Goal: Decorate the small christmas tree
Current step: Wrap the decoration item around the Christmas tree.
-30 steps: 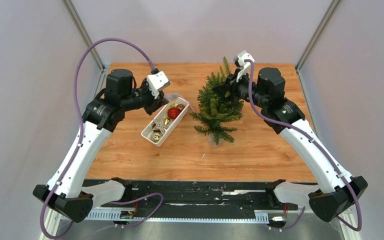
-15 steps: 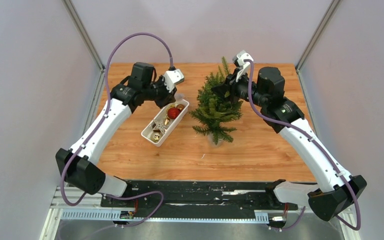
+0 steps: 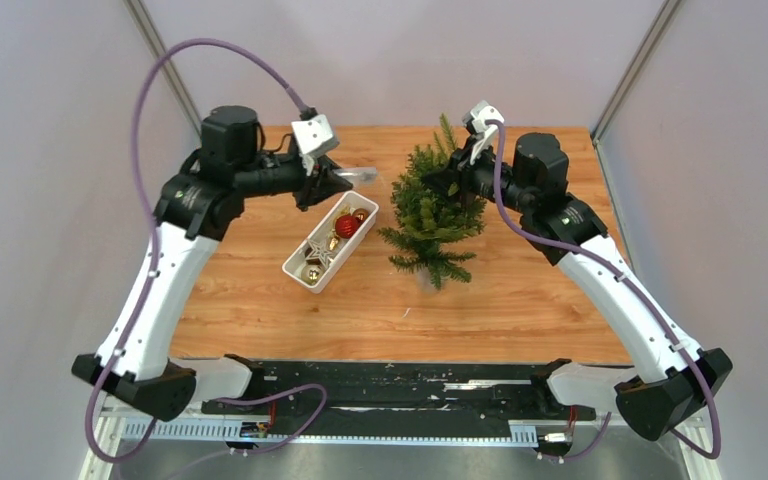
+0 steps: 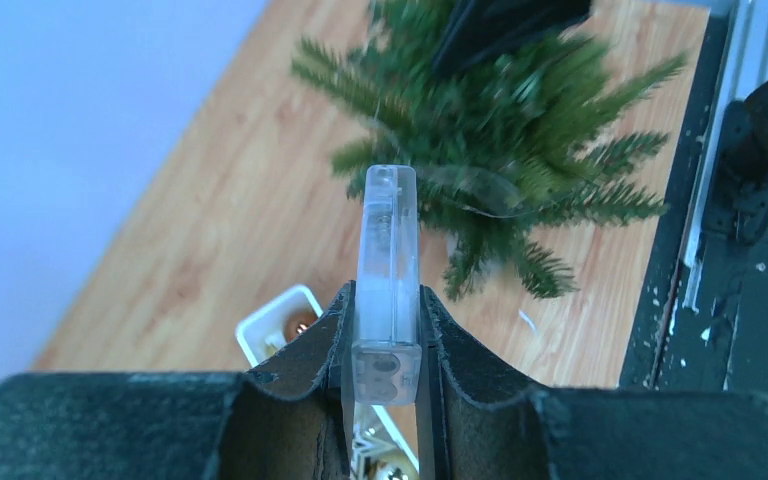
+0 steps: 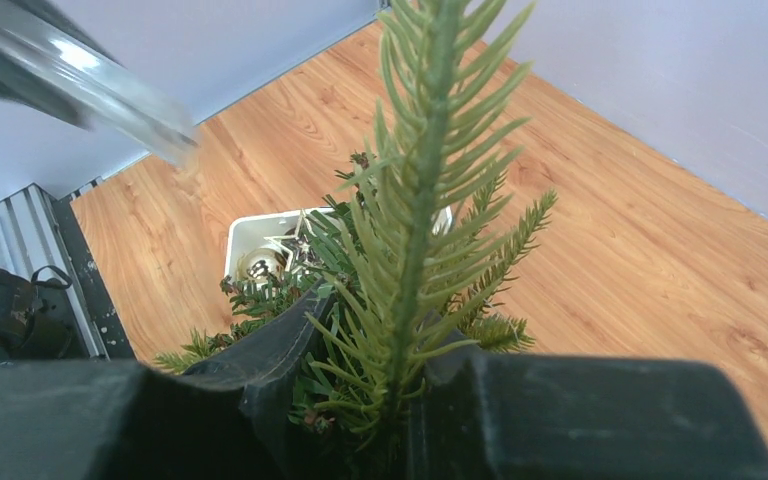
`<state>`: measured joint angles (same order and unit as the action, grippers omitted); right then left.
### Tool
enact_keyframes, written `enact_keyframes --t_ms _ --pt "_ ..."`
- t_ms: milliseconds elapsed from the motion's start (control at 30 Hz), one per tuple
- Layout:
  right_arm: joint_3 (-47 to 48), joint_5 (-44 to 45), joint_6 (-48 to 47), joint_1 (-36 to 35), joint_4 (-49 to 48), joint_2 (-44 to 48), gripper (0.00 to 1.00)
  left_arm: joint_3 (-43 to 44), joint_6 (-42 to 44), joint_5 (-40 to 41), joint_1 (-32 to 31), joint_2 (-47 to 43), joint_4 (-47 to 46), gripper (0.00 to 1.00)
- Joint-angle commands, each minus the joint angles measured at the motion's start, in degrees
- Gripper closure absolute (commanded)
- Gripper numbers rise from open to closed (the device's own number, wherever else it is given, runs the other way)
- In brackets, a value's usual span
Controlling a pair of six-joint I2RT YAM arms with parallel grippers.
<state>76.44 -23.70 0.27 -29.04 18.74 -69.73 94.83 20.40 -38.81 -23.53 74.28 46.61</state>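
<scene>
Standing by the wooden table (image 3: pixel 520 300), I saw the small green artificial fir tree (image 3: pixel 430 215) upright near the table's middle, tipped a little toward the right arm. The right gripper (image 5: pixel 385 340) was clamped on its topmost sprig, which suggested it was steadying the tree. To the tree's left, the left gripper (image 4: pixel 385 295) was pinched flat on a slim clear plastic rectangular box (image 4: pixel 388 230), held in the air level with the upper branches and short of touching them. I took this to be the step of bringing a decoration to the tree. The next move would call for easing the box in among the needles without knocking the tree off its base while the right arm held it. The overhead view showed the long white plastic tray (image 3: pixel 352 250) just left of the tree, with a red bauble (image 3: pixel 348 224) and gold ones lying in it. The left wrist view alone showed a faint thin strand (image 4: pixel 460 172) looping from the box toward the branches; I could not tell what it was. The right wrist view alone showed the sprig seated between the jaws.
</scene>
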Motion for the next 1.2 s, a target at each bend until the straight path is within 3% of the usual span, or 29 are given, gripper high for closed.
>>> enact_keyframes --t_ms 0,300,600,800,900,1033,1167 --pt "0.55 -0.88 -1.34 0.17 1.33 -1.33 0.87 3.91 -0.13 -1.91 0.15 -3.31 2.95 1.00" --pt "0.05 -0.40 -1.87 0.25 1.31 -0.49 0.87 -5.10 6.27 7.01 0.70 -3.18 1.14 1.00" --pt "0.02 -1.43 -1.97 0.45 1.34 -0.59 0.87 -12.01 7.76 7.83 4.03 -1.19 -1.99 1.00" --pt "0.95 -3.48 -1.68 0.43 1.32 -0.36 0.85 -10.47 5.49 5.56 4.08 6.54 -7.45 1.00" --pt "1.99 -4.72 -1.50 0.47 1.45 -0.06 0.71 -10.11 3.85 3.60 3.99 8.70 -9.15 1.00" --pt "4.31 -4.77 -1.41 0.45 1.51 0.55 0.40 -10.45 2.56 2.41 4.02 10.54 -10.57 1.00" --pt "7.31 -4.76 -1.83 0.47 1.72 0.52 0.20 -9.43 1.69 1.21 4.03 11.99 -10.95 1.00"
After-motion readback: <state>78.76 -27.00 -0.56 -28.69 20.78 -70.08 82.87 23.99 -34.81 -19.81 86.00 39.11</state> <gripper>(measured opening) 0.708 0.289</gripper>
